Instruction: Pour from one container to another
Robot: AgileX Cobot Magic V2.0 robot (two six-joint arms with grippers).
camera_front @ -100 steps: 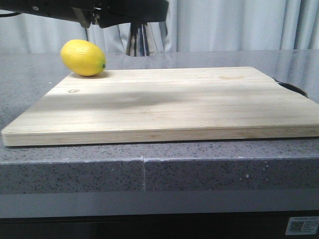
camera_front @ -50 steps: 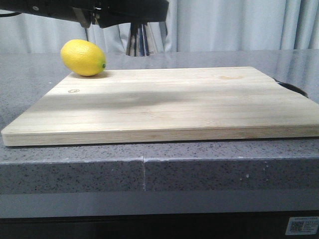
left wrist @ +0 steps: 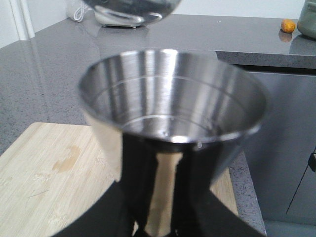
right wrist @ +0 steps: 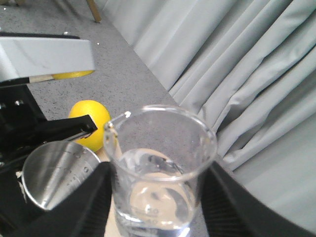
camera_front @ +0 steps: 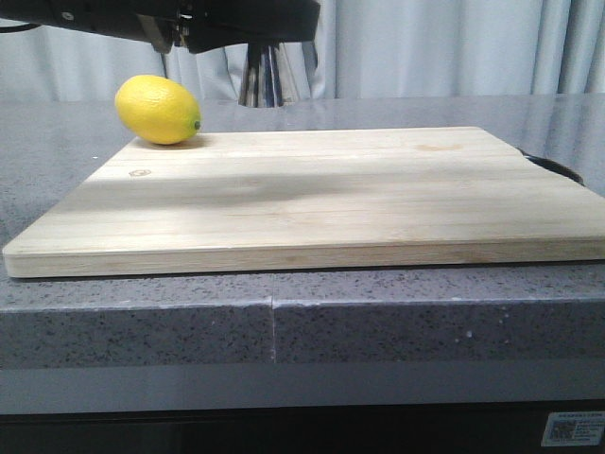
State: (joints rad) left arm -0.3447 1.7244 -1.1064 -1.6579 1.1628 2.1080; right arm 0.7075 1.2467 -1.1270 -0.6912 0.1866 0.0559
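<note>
Across the last second the front view has hardly changed: the lemon (camera_front: 158, 110) sits at the same far left corner of the board (camera_front: 321, 194), the black arm (camera_front: 189, 19) stays along the top edge, and only the soft shadow on the wood looks slightly paler.

The left gripper (left wrist: 155, 217) is clamped on the jigger (left wrist: 173, 123), its dark fingers (left wrist: 98, 222) pressing the lower part on both sides. The jigger stands upright above the board's end, near the grey counter (left wrist: 44, 74). Its steel cup is shiny, with faint rings inside the wall and a reflective bottom; whether that is liquid cannot be told. The rim is blurred from closeness.

The right gripper (right wrist: 155, 207) holds the beaker (right wrist: 160, 168) between two dark fingers (right wrist: 89, 202). The beaker is clear glass with a small pouring lip turned toward the jigger (right wrist: 57, 170), which is just beside it and a little lower. A shallow pool of clear liquid lies in its bottom. It is clearly tilted toward the jigger. In the left wrist view its rounded glass rim (left wrist: 131, 7) shows at the frame edge, above the jigger's mouth. Behind hang grey curtains (right wrist: 237, 74).
</note>
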